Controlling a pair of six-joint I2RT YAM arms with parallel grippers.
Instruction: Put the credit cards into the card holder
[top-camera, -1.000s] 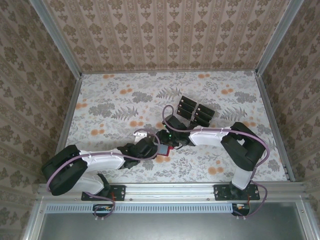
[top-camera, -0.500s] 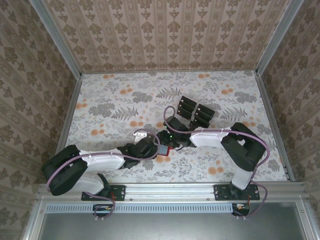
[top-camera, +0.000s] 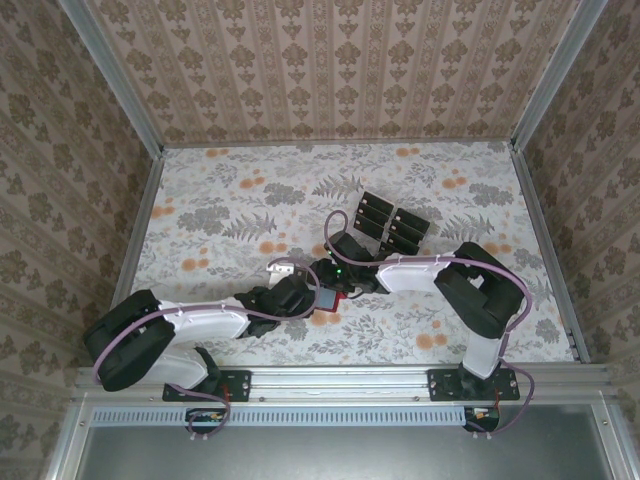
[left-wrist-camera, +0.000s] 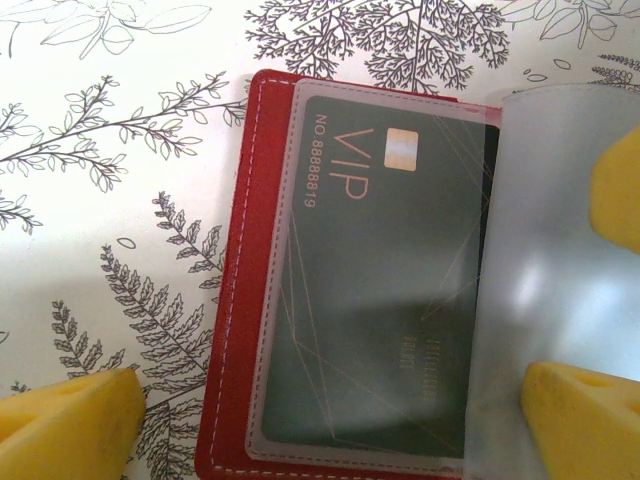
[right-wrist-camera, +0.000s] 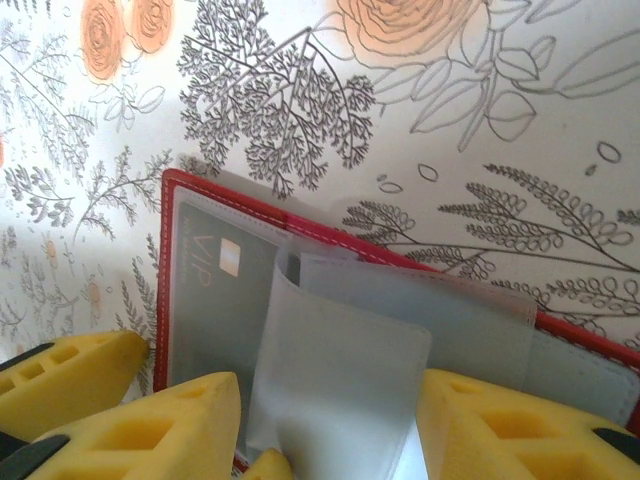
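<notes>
Left wrist view: my left gripper (left-wrist-camera: 325, 425) hangs released, straddling the open card holder (left-wrist-camera: 230, 300), with one VIP card (left-wrist-camera: 380, 290) sleeved inside. My right gripper (right-wrist-camera: 340, 430) flanks a clear sleeve (right-wrist-camera: 340, 370); I cannot tell whether it grips. Loose credit cards (top-camera: 390, 222) lie at one o'clock from the holder.

Two black-and-white robot arms
The left arm (top-camera: 200, 325) and right arm (top-camera: 430, 272) each have a white middle, fat black joints and a thin purple cable (top-camera: 520, 300) looping along them. Each stands on a black base plate (top-camera: 215, 385). The jaws are chunky yellow foam with square holes.
</notes>
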